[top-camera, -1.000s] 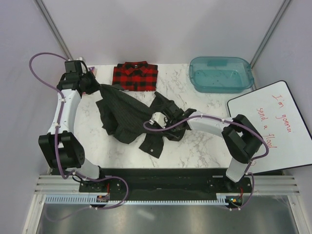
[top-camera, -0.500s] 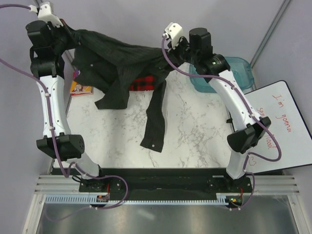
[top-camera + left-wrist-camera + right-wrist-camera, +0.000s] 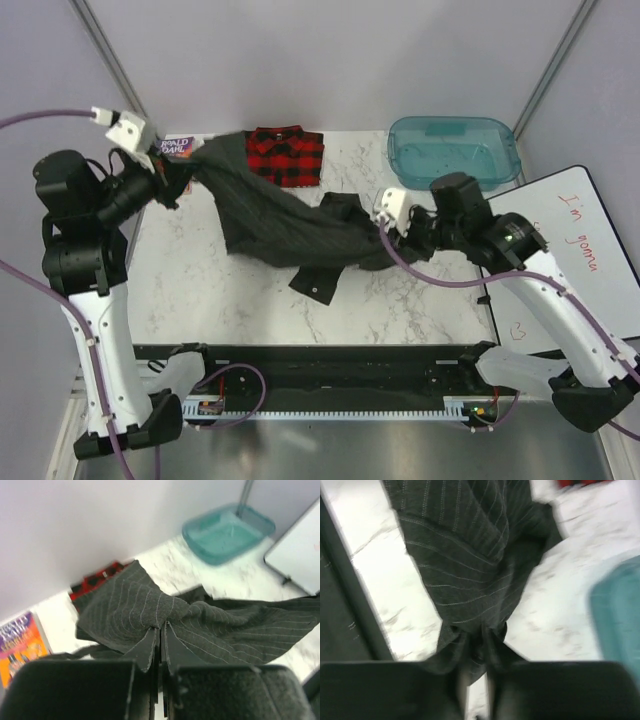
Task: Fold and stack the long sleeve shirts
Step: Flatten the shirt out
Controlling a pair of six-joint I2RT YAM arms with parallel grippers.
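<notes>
**Top external check-in: charcoal shirt strung between both arms**

Top external shows the charcoal pinstripe shirt [image 3: 280,225] stretched like a hammock between my two arms. The left gripper [image 3: 183,170] is pinched tight on one end. On the left wrist view the cloth fans out straight ahead of the closed jaws. The right gripper [image 3: 385,238] is starting to let go of the other end. Its wrist view is blurry, but fabric is clearly bunched between the fingers, with the rest hanging away in front. The middle of the shirt sags onto the marble table [image 3: 410,290], and one cuff pokes out toward the near edge.

Why hold it like this? My read is that keeping the two ends apart pulls the fabric open so it can go down flat, ready for folding. It isn't flat yet, it's more of a twisted rope.

The plaid shirt [image 3: 287,155] is already folded and sits just past the left gripper, right beside the stretched cloth, so I'd guess that's the base of the stack. The paperback book [image 3: 175,147] is next to the left gripper, which is a snag risk. The teal tub [image 3: 455,150] sits beyond the right gripper, well apart.
</notes>
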